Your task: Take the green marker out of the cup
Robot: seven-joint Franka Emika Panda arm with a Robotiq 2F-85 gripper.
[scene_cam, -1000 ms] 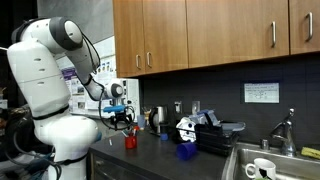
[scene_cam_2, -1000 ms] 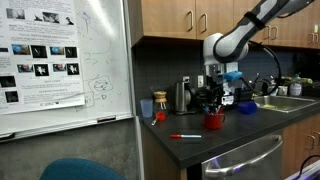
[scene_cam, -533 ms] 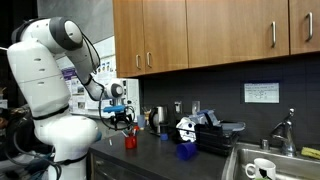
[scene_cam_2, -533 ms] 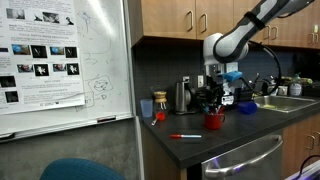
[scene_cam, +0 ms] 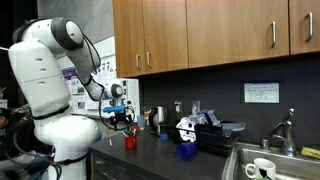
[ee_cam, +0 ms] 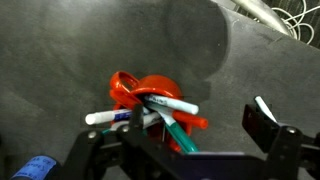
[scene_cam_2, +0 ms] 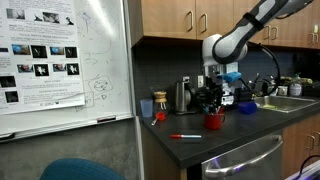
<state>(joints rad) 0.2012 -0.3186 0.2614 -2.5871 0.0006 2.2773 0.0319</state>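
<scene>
The fingers [ee_cam: 272, 132] are standing spread apart at the bottom of the wrist view, pinching nothing, and nothing is differing from a second ago. In an exterior view the gripper [scene_cam_2: 212, 101] is hovering just above the red cup [scene_cam_2: 214, 121]. A pen [scene_cam_2: 185, 136] is lying on the surface [scene_cam_2: 172, 146] to the cup's lower left. At the wrist view's centre, the green marker [ee_cam: 172, 130] is leaning out of the cup, with white markers [ee_cam: 168, 101] lying across the mouth beside it.

Office kitchen with wooden cabinets [scene_cam: 200, 35] over a dark surface [scene_cam: 160, 158].
A dark wall [scene_cam: 190, 92] carries a white paper notice [scene_cam: 262, 93]; a steel sink [scene_cam: 232, 160] with a tap [scene_cam: 285, 128] sits at one end, a whiteboard [scene_cam_2: 100, 85] with a poster [scene_cam_2: 40, 55] at the other.
</scene>
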